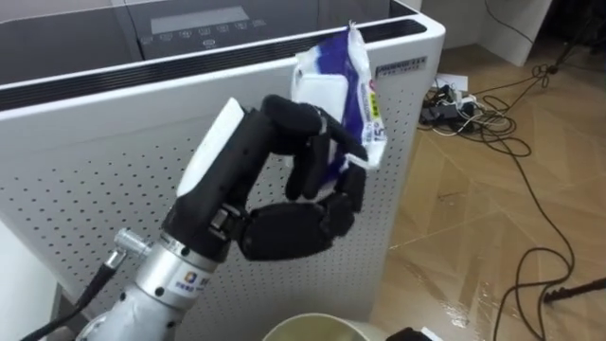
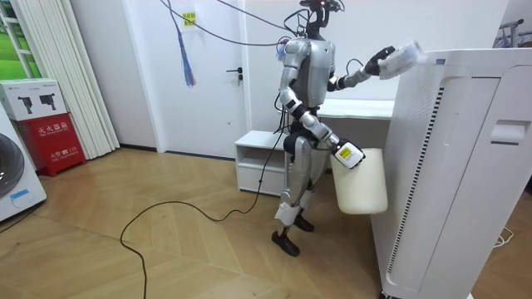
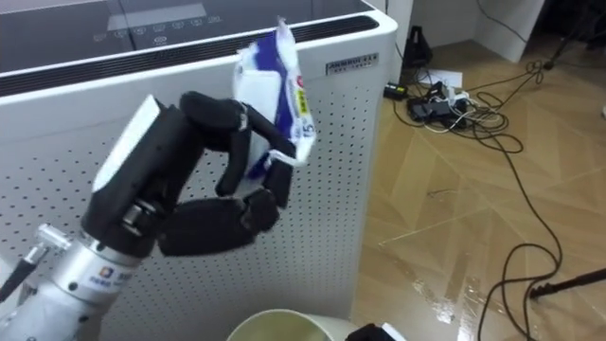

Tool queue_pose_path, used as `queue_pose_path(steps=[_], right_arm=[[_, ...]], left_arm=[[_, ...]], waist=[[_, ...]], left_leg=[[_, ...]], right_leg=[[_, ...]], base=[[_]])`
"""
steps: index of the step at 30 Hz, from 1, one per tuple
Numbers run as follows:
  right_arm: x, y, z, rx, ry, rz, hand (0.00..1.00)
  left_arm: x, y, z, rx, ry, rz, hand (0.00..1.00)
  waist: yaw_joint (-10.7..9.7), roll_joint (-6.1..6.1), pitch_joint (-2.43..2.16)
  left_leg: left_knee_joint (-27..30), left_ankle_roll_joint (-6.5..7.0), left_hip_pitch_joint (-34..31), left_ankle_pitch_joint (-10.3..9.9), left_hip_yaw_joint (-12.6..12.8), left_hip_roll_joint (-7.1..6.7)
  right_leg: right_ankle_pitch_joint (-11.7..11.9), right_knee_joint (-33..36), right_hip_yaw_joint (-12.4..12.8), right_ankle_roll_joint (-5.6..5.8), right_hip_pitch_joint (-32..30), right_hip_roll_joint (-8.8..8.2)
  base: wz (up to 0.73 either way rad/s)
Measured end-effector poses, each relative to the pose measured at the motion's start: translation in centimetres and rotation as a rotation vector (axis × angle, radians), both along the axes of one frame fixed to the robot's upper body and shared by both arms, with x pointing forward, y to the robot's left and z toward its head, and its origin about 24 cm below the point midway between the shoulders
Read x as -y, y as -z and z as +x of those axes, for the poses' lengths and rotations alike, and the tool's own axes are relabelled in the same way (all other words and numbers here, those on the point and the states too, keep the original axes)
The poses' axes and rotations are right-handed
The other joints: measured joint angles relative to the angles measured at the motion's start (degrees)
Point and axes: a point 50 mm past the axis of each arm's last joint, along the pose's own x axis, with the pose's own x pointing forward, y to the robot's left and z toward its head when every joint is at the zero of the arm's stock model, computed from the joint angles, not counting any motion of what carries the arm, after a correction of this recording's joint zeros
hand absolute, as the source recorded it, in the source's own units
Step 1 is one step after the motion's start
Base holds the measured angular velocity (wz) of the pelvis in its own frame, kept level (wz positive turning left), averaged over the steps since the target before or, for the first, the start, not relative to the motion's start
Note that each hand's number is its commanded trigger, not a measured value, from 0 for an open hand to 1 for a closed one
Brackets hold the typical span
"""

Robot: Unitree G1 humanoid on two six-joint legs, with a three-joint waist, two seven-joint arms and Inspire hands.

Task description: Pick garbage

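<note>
Wooden floor runs along the right side of a tall white appliance with a perforated side panel and a dark control top, and we see a tangle of cables lying on the boards past its far corner. In the room view the robot stands upright just beside this appliance, facing it. Its left hand is raised to the upper edge of the cabinet, the dark fingers curled round a packet and the thumb closing in from below. We see the packet's long axis lying nearly level: its pinched far end points towards the appliance and a little up, and its lower end hangs just past the fingers. It is a crumpled soft wrapper, white with blue patches and a strip of small print down one edge. Lower down, the right hand sits at the rim of a cream bin held at hip height; that hand is nearly closed, but we cannot tell what lies inside the bin.
</note>
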Motion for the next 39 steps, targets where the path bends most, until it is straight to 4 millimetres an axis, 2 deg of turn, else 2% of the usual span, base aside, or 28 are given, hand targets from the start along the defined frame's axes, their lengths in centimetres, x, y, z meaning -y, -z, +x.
queue_pose_path(steps=[11,16,20,26,31,39], right_arm=[[0.0,-1.7,1.5,0.077,-0.027,0.006,1.00],[0.4,-1.6,2.2,0.067,0.004,0.021,1.00],[0.8,-1.2,3.2,0.037,0.043,0.025,1.00],[1.7,-0.6,4.1,-0.004,0.091,0.005,1.00],[2.0,-0.6,4.5,-0.011,0.101,-0.010,1.00],[2.2,-0.4,4.7,-0.032,0.109,-0.016,1.00]], left_arm=[[-0.3,2.7,-0.6,-0.167,0.053,0.098,1.00],[-0.7,3.9,-0.4,-0.212,0.037,0.128,1.00],[-1.6,6.7,0.5,-0.339,-0.010,0.162,1.00],[-1.9,9.5,1.5,-0.435,-0.054,0.240,1.00],[-2.2,12.0,1.4,-0.537,-0.061,0.281,1.00],[-2.2,12.9,1.4,-0.555,-0.063,0.358,1.00]], waist=[[0.1,-0.05,0.14],[0.5,-0.76,0.87],[0.4,-1.23,1.17],[0.3,-1.11,1.18],[0.1,-0.92,1.29],[0.0,-0.82,1.36]], left_leg=[[0.4,-0.02,-1.4,0.0,-0.3,-0.05],[1.1,-0.14,-3.4,0.1,-0.5,-0.09],[2.5,-0.16,-7.3,0.2,-0.5,-0.13],[4.5,-0.16,-13.0,0.2,-1.2,-0.25],[4.4,-0.18,-14.0,0.3,-1.2,-0.18],[4.1,-0.19,-14.0,0.3,-1.1,-0.17]], right_leg=[[0.0,0.4,-0.3,0.00,-1.2,-0.48],[0.0,1.2,-1.0,-0.02,-3.1,-0.68],[-0.1,2.8,-1.1,-0.09,-7.1,-0.77],[0.2,3.0,-1.8,-0.49,-11.7,-0.85],[0.2,3.0,-3.1,-0.49,-12.7,-0.81],[0.2,2.9,-3.7,-0.50,-12.7,-0.72]], base=[[0.02],[0.04],[0.02],[0.06],[0.01],[0.00]])
